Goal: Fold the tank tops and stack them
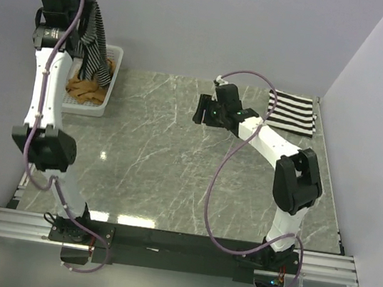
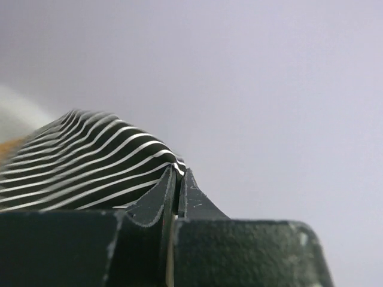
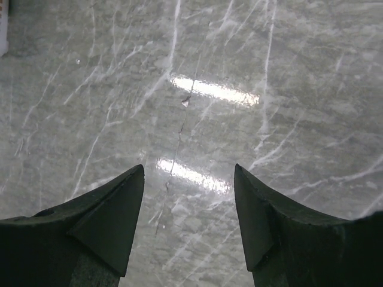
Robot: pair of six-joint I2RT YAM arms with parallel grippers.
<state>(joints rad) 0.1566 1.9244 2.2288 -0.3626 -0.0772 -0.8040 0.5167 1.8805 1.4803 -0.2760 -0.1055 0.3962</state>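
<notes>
Three tank tops (image 1: pixel 291 112), one white basket (image 1: pixel 113 78)

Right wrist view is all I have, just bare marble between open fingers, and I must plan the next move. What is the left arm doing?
Observer: The left gripper is raised high, shut on the thin-striped top, which hangs down to the basket.
Operator: Anything else in the basket?
Observer: A brown top, crumpled.
Operator: Any top folded yet?
Observer: One wide-striped top lies folded at the table's far right corner.
</notes>
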